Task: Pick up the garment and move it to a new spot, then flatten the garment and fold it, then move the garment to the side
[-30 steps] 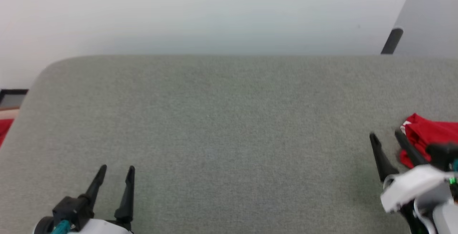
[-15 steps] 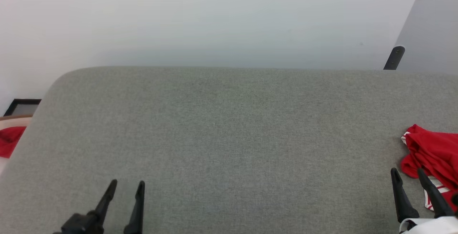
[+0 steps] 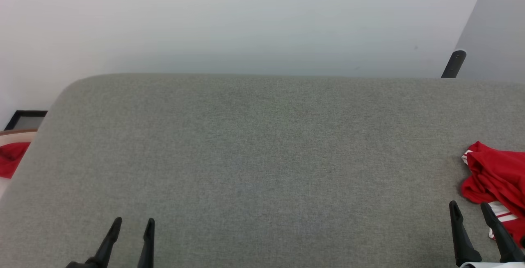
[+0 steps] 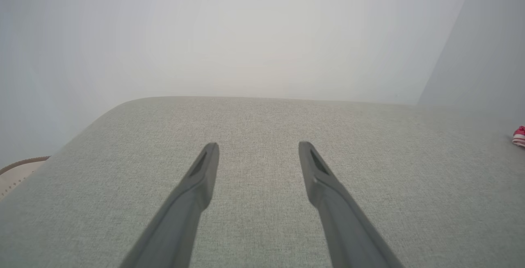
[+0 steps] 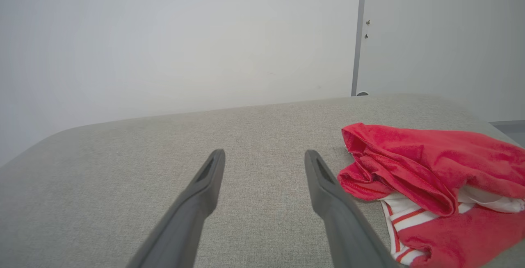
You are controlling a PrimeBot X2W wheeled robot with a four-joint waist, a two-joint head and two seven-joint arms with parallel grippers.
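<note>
- The left fingers (image 4: 203,178) stand spread wide apart with nothing between them, only bare grey fabric showing in the gap.
- The right fingers (image 5: 326,194) are spread just as wide and hold nothing either.
- In the head view, the left pair rises from the bottom edge at the lower left and the right pair at the lower right, both pointing away from the robot over the worktop (image 3: 262,157).
- The garment (image 5: 430,165) lies crumpled on the worktop just beside the outer right finger, on the robot's right.
- The nearest red fold of the garment sits close to that finger's tip with a thin strip of grey between them. Lower down, the finger crosses in front of the white trim, and I cannot tell whether they touch.
- The garment is bunched in loose red folds, with white cloth carrying thin red stripes poking out from under them; no lettering shows.
- The left fingers are well apart from the garment, with the whole width of the worktop between them.
- The worktop is covered in grey woven fabric and has rounded far corners.
- Past its left edge lies a small red cloth (image 3: 12,159) on something pale with a brown rim, and a dark frame (image 3: 26,118) sits behind that.
- A white wall (image 3: 246,22) stands behind the worktop, with a dark post (image 3: 453,63) and a grey panel (image 3: 500,26) at the far right.
</note>
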